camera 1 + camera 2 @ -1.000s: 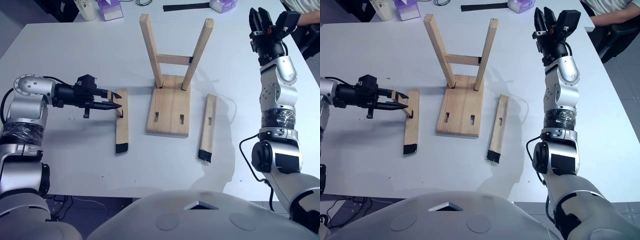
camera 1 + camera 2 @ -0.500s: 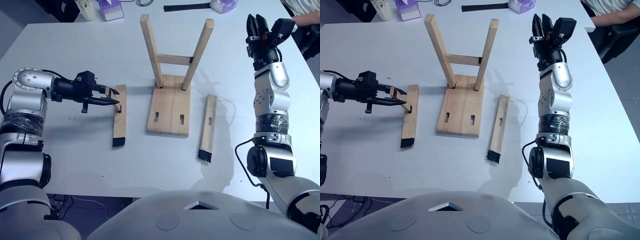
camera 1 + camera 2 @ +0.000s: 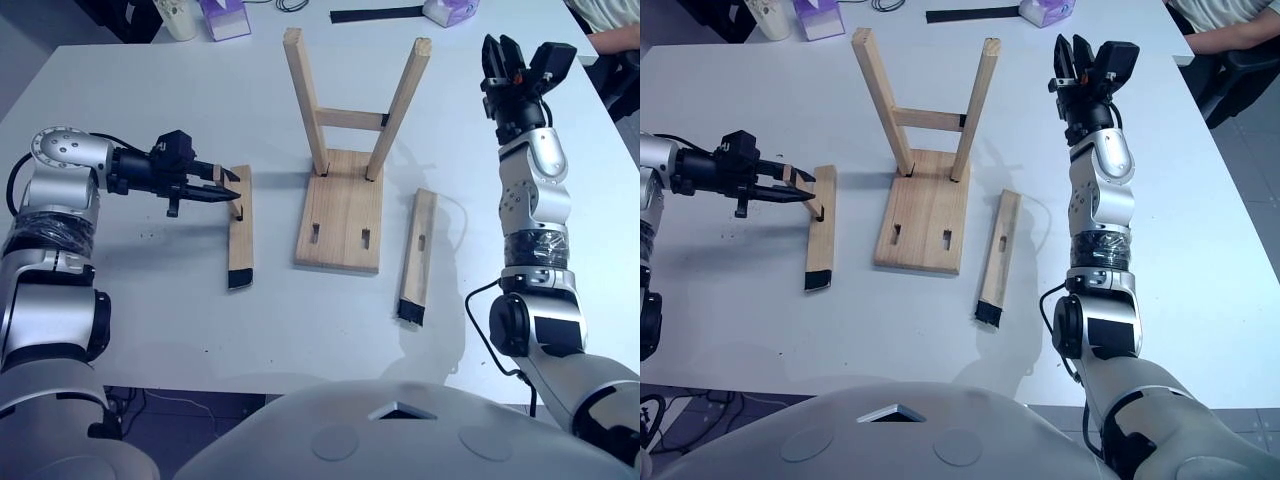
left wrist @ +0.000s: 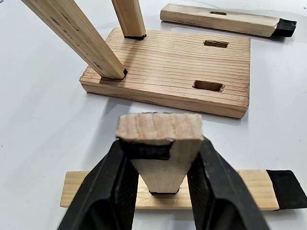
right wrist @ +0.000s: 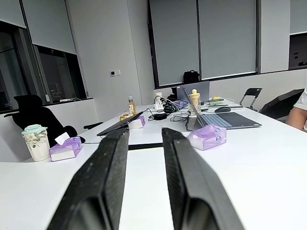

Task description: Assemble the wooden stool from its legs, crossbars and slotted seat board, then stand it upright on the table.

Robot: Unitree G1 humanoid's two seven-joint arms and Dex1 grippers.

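Stool half built: seat board (image 3: 337,225) lay flat at the table (image 3: 150,300) centre, underside up. Two legs (image 3: 304,100) stood in the slots at its 12 o'clock end, tied by a crossbar (image 3: 348,120). The two slots (image 3: 313,233) at the 6 o'clock end were bare.

Second leg pair not in yet:
- One loose leg (image 3: 240,240) lay flat at 9 o'clock of the board, black-capped end toward 6.
- The other loose leg (image 3: 417,250) lay at 3 o'clock, untouched.

A short crossbar (image 4: 160,148) was pegged into the 9 o'clock leg. The left gripper (image 3: 232,190) was clamped tight on the crossbar's free end, both fingers pressed to the wood. My read: holding by the crossbar gave a handle to steer the leg without lifting it, likely ahead of joining it to the 3 o'clock leg.

The right gripper (image 3: 502,48) hung high at about 2 o'clock of the board. Its jaws were a narrow gap apart with nothing between them. It looked parked clear of the standing legs.

Versus a second back:
- The 9 o'clock leg had slid a bit toward 12, dragged by the left arm.
- The right gripper had sunk a little.
- Board, standing legs and 3 o'clock leg had not moved.
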